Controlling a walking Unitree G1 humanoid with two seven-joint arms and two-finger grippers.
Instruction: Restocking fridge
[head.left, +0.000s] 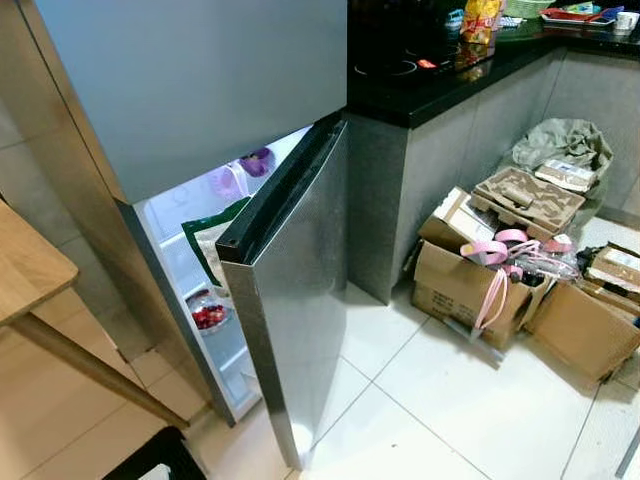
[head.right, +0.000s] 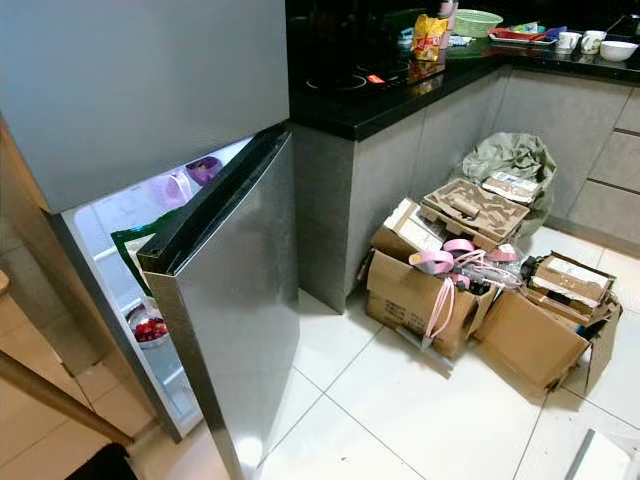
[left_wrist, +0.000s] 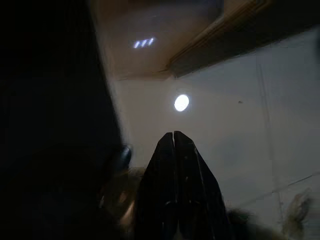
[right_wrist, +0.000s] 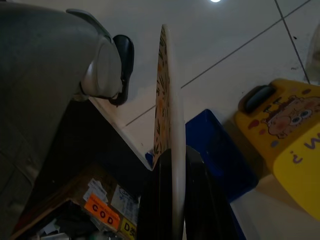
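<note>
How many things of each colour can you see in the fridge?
Seen past the door:
Purple tub: 1
Pale tub: 1
Green bag: 1
Bowl of red fruit: 1
Total: 4
The door may hide more.

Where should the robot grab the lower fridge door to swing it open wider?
Grip the lower fridge door at its free vertical edge on the near corner, coming from the front, floor side. The door stands ajar, so that edge is exposed, while the hinge side sits against the counter. No handle is visible.
</note>
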